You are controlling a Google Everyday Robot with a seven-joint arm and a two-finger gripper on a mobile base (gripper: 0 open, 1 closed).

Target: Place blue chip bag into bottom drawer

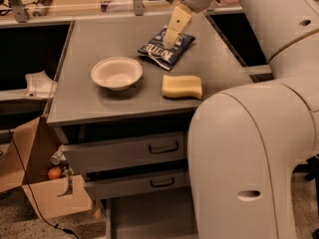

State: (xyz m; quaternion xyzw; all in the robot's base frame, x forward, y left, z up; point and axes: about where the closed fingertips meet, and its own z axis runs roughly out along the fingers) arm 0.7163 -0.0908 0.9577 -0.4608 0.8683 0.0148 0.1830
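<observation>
The blue chip bag [158, 55] lies flat on the grey cabinet top [99, 108], toward the back, with its white lettering facing up. My gripper [170, 40] comes down from the upper right and hangs over the bag's upper middle. I cannot tell how close it is to the surface or whether it touches the bag. The bottom drawer [149, 215] is pulled out below the two handled drawers, and its flat grey floor shows, partly hidden by my arm.
A white bowl [117, 72] sits left of the bag and a yellow sponge [182, 86] lies in front of it. My bulky white arm [249, 158] fills the right side. An open cardboard box [37, 183] stands on the floor at the left.
</observation>
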